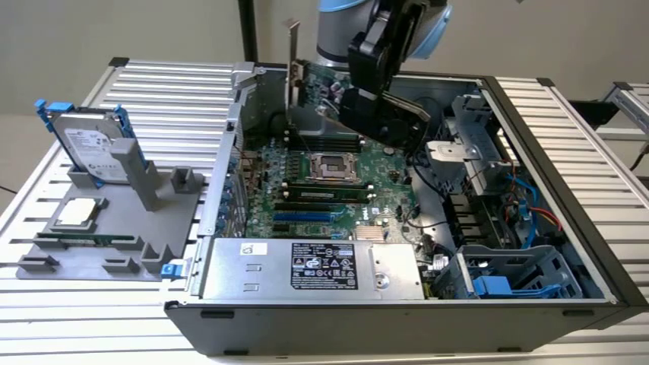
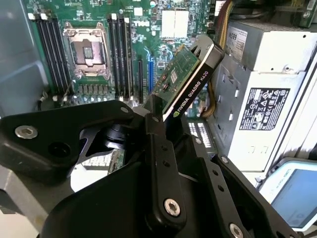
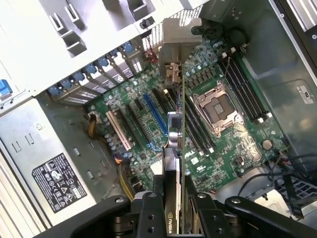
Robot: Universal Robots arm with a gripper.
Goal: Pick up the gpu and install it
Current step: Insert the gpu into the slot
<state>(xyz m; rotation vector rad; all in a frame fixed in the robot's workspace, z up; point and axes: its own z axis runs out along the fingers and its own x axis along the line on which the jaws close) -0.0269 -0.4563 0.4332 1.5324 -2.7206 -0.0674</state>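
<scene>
1. Exterior view: the gripper hangs over the open computer case, at about twelve o'clock of the motherboard.
2. Its jaws are clamped on the gpu. The card stands on edge above the board, and its silver bracket rises past the case rim at about ten o'clock of the gripper.
3. In the second wrist view the gpu is tilted, with both its green face and its black shroud edge in sight. The black fingers pinch it near its middle, and the card looks apart from the slots beneath.
4. In the first wrist view the gpu is seen edge-on between the gripper and the case's slotted rear wall, bracket end towards that wall. A blue slot lies to one side of it and the CPU socket to the other.
5. In the exterior view the CPU socket sits at about seven o'clock of the gripper. The power supply is further along that line, by the case's near edge.
6. Outside the case, at nine o'clock, a grey fixture on the slatted table holds a hard drive upright in a blue frame.
</scene>
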